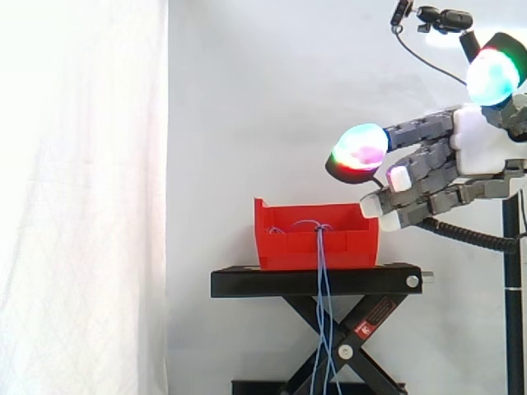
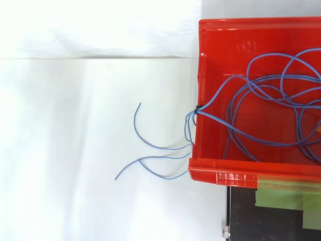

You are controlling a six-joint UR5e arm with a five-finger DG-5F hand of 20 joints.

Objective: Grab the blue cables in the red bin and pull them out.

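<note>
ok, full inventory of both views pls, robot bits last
bin: one, red, open top, on the stand.
cables: several, exact count unclear, blue; loops lie inside the bin, tied ends hang over its wall and down past the stand.
stand: one, black, scissor type, under the bin.
patch: one, green, on the stand's top beside the bin.
curtain: one, white, to the left of the work.
pole: one, black, at the side view's right edge.
hand: one, grey and white with glowing pads; above and to the right of the bin in the side view, fingers relaxed, holding nothing, clear of the cables.
</note>
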